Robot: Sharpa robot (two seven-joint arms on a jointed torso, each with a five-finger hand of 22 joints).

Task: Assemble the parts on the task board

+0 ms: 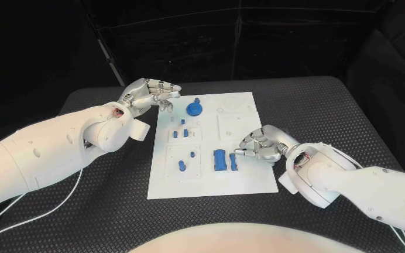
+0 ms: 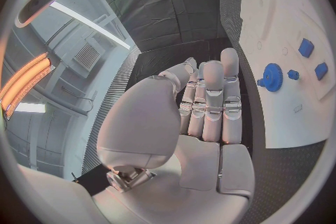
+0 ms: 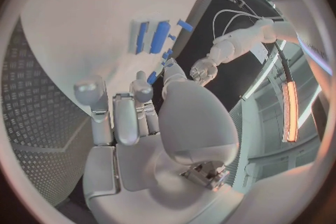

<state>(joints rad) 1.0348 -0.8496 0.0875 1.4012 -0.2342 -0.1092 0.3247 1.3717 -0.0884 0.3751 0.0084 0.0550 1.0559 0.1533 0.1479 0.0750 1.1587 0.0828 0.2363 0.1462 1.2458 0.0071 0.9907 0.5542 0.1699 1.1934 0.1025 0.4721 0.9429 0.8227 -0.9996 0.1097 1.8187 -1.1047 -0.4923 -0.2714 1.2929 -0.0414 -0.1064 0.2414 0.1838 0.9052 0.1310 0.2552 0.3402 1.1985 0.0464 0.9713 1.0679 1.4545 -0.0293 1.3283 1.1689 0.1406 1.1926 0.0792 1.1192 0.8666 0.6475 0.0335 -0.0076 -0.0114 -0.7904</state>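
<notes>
The white task board [image 1: 244, 103] lies mid-table. On it are a blue gear [image 1: 195, 109] [image 2: 271, 77], several small blue parts [image 1: 179, 132], and a larger blue block [image 1: 220, 160]. My right hand [image 1: 260, 146] is raised well over the board's right edge with its fingers curled. It holds nothing, and a narrow blue bar [image 1: 233, 160] [image 3: 152, 77] lies right beside the block. My left hand [image 1: 150, 96] [image 2: 206, 103] hovers by the board's far left corner, just left of the gear, fingers stretched out side by side, holding nothing.
The black textured table [image 1: 321, 106] surrounds the board. A white cable [image 1: 51, 203] trails across the table's near left, under my left arm. Shallow recesses mark the board's far right part [image 1: 229, 125].
</notes>
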